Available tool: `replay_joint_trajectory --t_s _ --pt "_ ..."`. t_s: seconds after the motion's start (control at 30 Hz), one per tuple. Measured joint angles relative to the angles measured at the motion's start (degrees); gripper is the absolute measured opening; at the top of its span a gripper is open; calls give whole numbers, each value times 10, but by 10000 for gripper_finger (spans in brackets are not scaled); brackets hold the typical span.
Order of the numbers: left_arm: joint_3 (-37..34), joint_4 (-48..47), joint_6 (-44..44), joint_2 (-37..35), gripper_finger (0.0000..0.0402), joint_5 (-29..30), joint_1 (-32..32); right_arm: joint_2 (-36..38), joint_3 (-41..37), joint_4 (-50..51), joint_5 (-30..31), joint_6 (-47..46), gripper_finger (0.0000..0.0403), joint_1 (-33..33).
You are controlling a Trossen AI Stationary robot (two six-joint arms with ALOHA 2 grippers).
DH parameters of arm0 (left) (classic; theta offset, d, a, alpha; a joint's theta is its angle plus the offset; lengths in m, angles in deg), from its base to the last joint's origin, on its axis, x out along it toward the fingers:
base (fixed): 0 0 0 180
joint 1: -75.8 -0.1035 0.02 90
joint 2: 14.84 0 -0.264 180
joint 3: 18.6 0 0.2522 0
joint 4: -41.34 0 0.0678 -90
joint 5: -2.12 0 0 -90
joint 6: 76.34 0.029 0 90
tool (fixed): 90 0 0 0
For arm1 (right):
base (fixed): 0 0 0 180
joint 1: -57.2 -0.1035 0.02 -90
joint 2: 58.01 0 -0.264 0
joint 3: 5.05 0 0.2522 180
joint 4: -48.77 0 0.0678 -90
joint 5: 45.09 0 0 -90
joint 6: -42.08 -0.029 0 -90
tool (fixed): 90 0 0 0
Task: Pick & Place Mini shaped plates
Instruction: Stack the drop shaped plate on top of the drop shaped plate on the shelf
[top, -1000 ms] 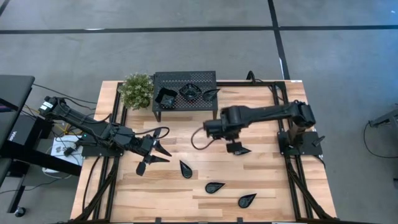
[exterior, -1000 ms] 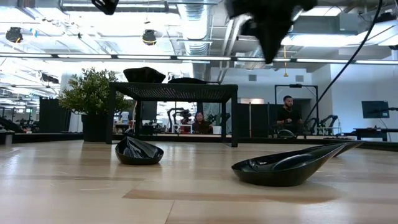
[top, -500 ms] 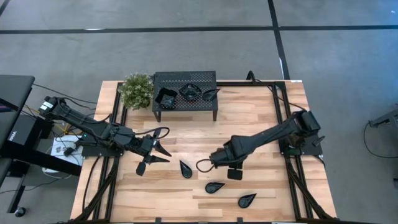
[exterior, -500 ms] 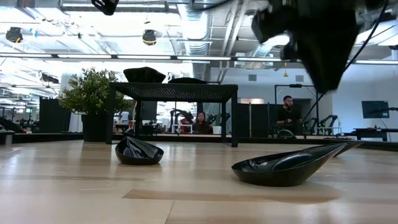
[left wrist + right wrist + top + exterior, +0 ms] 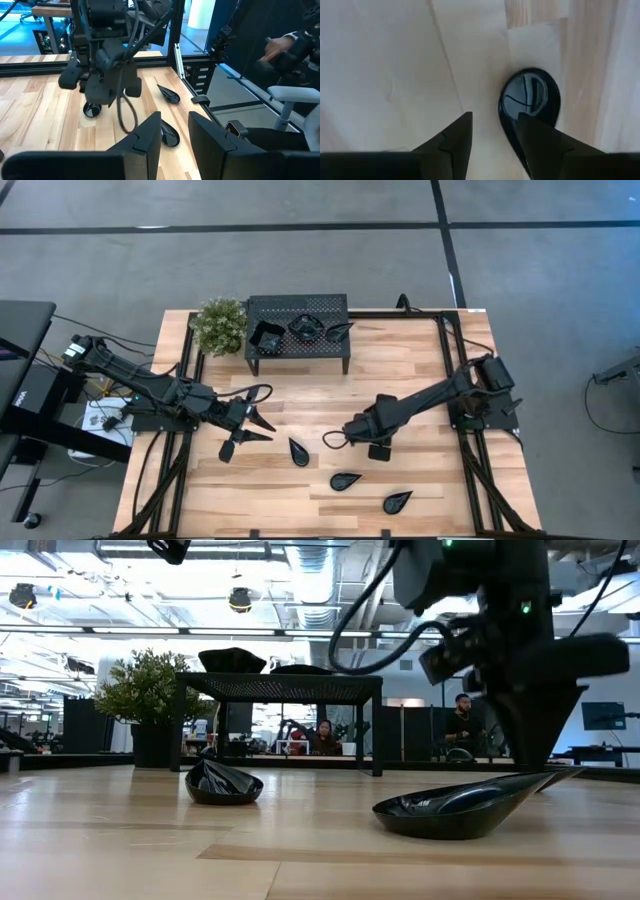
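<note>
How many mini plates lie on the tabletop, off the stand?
4: three plates in a diagonal row near the front, a fourth beneath the right gripper; more may hide.

Glossy black plates (image 5: 346, 480) on a pale planked-wood table (image 5: 400, 380).

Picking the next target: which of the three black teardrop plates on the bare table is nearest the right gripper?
The middle glossy black teardrop plate, below and to the left of the right gripper in the high view. The other two lie farther off.
</note>
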Motion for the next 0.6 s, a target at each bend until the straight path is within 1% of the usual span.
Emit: replay_joint_trajectory --t_s 0.27,0.37,0.47,0.6 --pt "0 0 0 0 100 0 0 0 -47 -64 0 2 153 35" --pt "0 0 0 0 100 0 0 0 -54 -72 -8 4 142 47" --pt "0 0 0 0 100 0 0 -1 -56 -76 -43 17 105 59" --pt "0 0 0 0 100 0 0 -1 -56 -85 -62 47 26 66"
